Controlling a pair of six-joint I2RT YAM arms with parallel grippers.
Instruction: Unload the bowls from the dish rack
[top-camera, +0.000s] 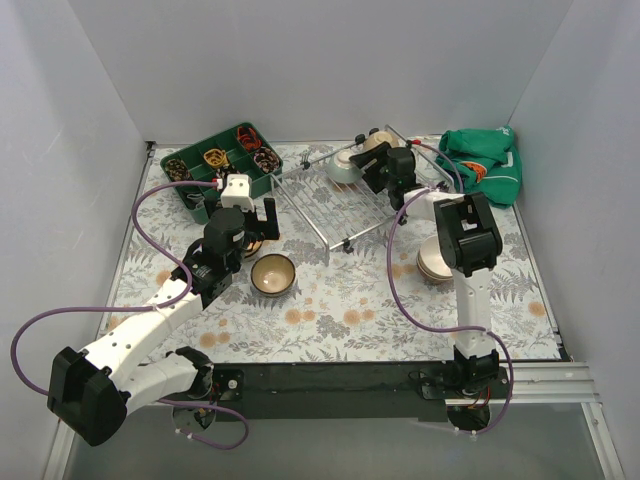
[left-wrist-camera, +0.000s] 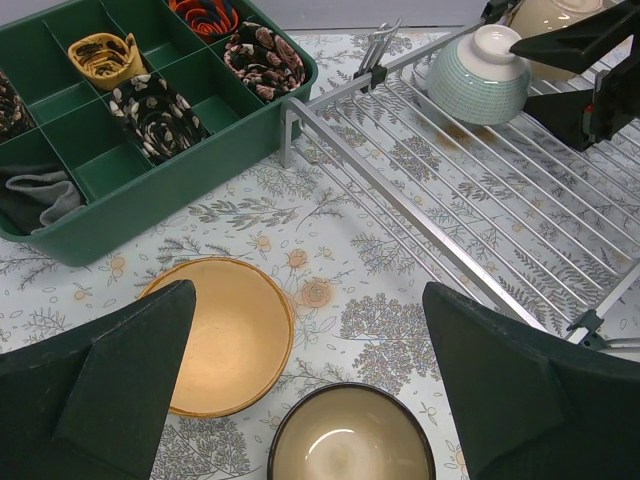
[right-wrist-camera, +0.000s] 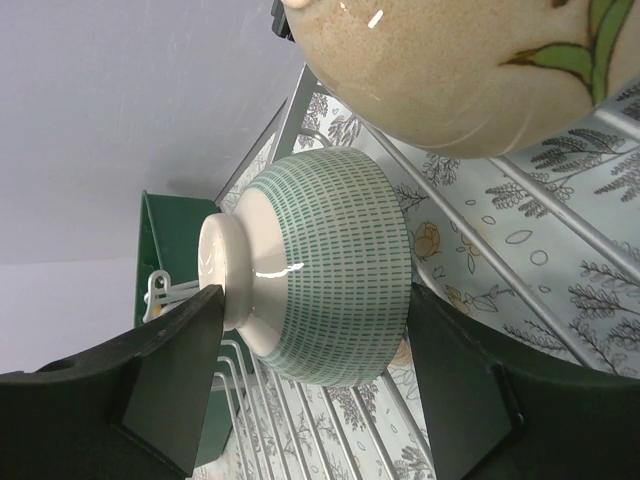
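Black right gripper (right-wrist-camera: 315, 300): jaws spread wide; its tips sit right at the mint-green bowl, and contact cannot be told.
Mint-green bowl (right-wrist-camera: 330, 265): upside down on the dish rack, foot up, at 9 o'clock of the right gripper in the top view.
Beige bowl (right-wrist-camera: 450, 70): leaf-patterned, also in the rack, at 12 o'clock of the right gripper, just beside the mint one.
Dish rack (top-camera: 325, 205): silver wire, at table centre toward the far edge; its near bars are bare.
Left gripper (left-wrist-camera: 308, 300): jaws wide apart, holding nothing, hanging above the table at 8 o'clock of the rack.
Tan bowl (left-wrist-camera: 225, 345): upright on the table, under the left finger.
Dark-rimmed bowl (left-wrist-camera: 350, 435): upright, cream inside, at 6 o'clock of the left gripper, just beside the tan bowl.
Stacked beige bowls (top-camera: 435, 265): on the table at 5 o'clock of the rack, partly hidden by the right arm.
Green tray (top-camera: 215, 165): compartmented, at 10 o'clock of the rack.
Green cloth (top-camera: 485, 165): bunched at 3 o'clock of the right gripper.
Table (top-camera: 330, 320): floral covering.
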